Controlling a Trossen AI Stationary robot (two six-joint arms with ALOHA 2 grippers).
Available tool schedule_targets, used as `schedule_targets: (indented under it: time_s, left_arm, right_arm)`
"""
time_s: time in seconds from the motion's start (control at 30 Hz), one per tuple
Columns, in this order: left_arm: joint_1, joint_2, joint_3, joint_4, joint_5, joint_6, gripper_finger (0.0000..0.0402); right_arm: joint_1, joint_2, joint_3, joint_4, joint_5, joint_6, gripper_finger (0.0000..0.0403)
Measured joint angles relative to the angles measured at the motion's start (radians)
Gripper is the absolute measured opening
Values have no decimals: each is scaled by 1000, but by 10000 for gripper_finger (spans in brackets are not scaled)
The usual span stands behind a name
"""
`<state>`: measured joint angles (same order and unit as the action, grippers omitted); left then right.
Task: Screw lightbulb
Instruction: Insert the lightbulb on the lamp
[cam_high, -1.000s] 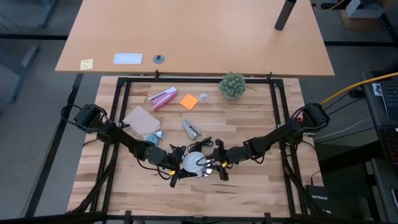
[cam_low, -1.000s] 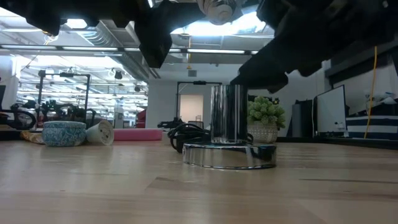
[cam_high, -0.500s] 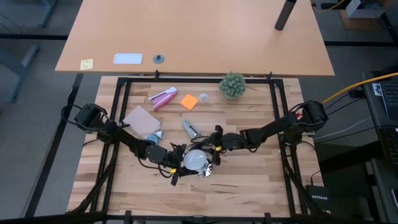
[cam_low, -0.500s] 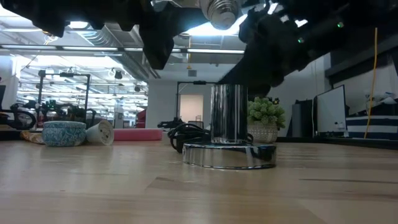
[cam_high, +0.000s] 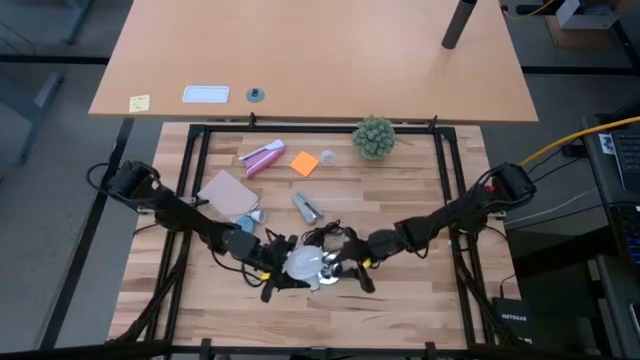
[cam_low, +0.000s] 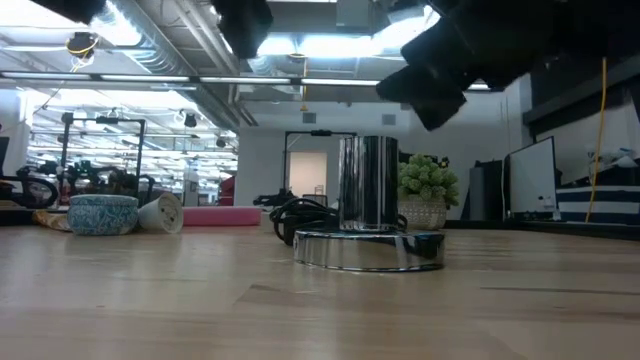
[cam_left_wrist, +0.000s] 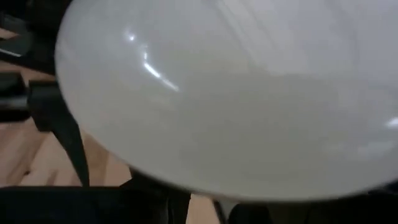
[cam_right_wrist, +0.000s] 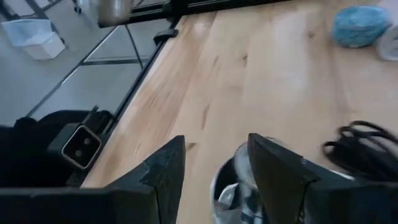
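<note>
The left gripper (cam_high: 283, 270) clasps the lightbulb (cam_high: 301, 263) above the metal socket (cam_low: 369, 235), while the right gripper (cam_high: 350, 272) hovers alongside, fingers parted and empty

Both arms reach inward high over the table's front — left claw (cam_high: 283, 272) full, right claw (cam_high: 352, 272) parted.

Overhead looks down, low level – shared socket (cam_low: 368, 228)

grey floor (cam_high: 40, 60), tan desk (cam_high: 320, 60), bright ceiling lights (cam_low: 330, 45).
</note>
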<state>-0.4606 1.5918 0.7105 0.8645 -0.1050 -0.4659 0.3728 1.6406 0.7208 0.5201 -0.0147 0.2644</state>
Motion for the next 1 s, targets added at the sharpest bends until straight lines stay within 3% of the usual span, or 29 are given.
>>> schedule_targets:
  time_s: [0.27,0.67,1.0]
  left_arm:
    - [-46,-46,0,-34,1,9,155]
    - [-56,-47,0,-48,-6,9,155]
    - [-54,-47,0,-47,-20,69,155]
  right_arm:
    - [-2,112,1,94,39,50,179]
    - [-113,114,3,58,251,36,179]
    - [-266,113,2,57,195,9,179]
